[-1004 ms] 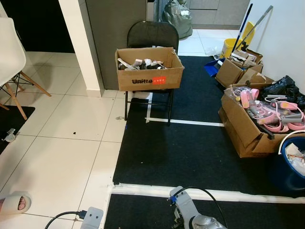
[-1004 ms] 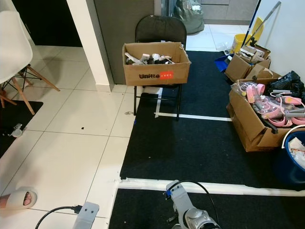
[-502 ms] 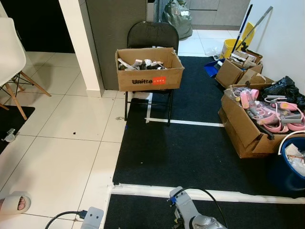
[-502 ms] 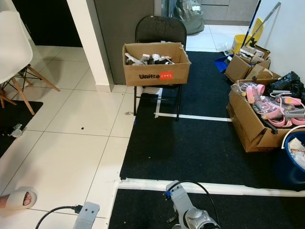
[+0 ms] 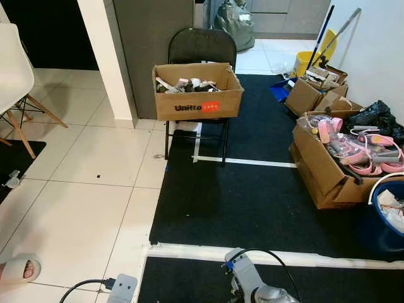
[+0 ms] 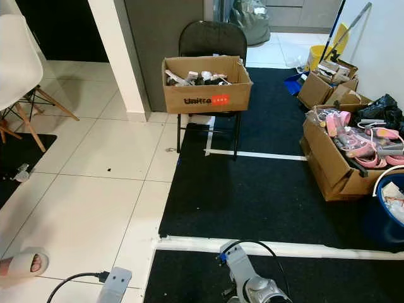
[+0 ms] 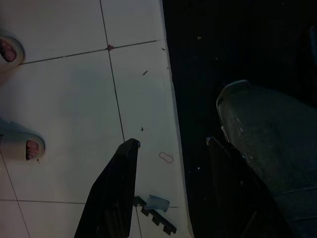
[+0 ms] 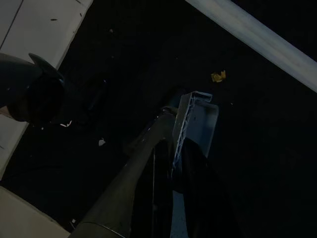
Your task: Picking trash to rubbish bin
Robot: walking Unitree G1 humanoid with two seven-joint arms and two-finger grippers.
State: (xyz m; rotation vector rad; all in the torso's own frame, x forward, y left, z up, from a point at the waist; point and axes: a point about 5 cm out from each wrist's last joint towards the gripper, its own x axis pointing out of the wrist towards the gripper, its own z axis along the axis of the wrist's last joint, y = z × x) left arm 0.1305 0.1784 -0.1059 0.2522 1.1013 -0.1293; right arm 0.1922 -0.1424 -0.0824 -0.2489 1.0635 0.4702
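Left gripper (image 7: pixel 171 144) hangs low over white tile floor (image 5: pixel 82 208) at black carpet (image 5: pixel 252 202) edge, fingers apart, holding nothing. Right gripper (image 8: pixel 173 148) hangs over black carpet, fingers pressed together on pale grey plastic piece (image 8: pixel 195 124). Small yellow scrap (image 8: pixel 217 76) lies on carpet near white tape line (image 8: pixel 252 42). Blue bin (image 5: pixel 388 211) stands at far right, beside cardboard box of pink items (image 5: pixel 334 170). Labelled cardboard box (image 5: pixel 197 90) sits on black folding chair (image 5: pixel 202 47) ahead.

Cardboard box (image 5: pixel 197 91) on black folding chair (image 5: pixel 202 47); white chair (image 5: pixel 14 69) left.
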